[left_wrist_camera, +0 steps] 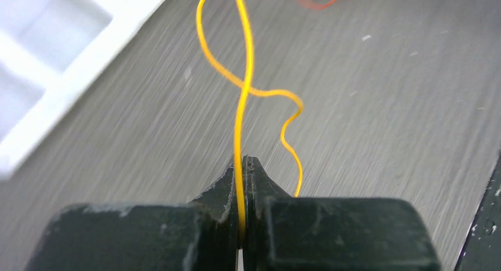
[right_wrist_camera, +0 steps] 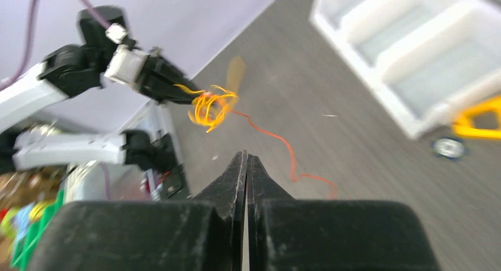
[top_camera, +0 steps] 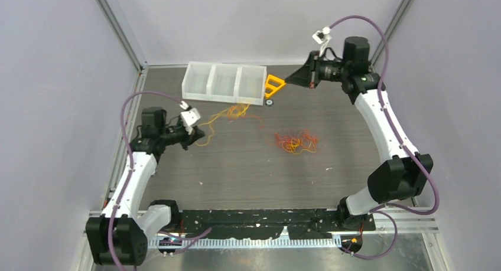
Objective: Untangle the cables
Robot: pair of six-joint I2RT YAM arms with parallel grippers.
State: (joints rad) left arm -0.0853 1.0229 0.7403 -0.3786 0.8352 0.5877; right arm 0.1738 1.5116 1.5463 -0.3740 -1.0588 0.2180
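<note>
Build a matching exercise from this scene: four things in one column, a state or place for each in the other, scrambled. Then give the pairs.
Things
1. left gripper
2. right gripper
3. white tray
4. red-orange cable clump

States or places
A. lies loose on the table, neither arm touching it
B. shut, nothing between its fingers
C. stands at the far edge, three compartments in a row
D. shut on a yellow cable

Pairs: 1-D; 2-B; 3-C; 4-A
</note>
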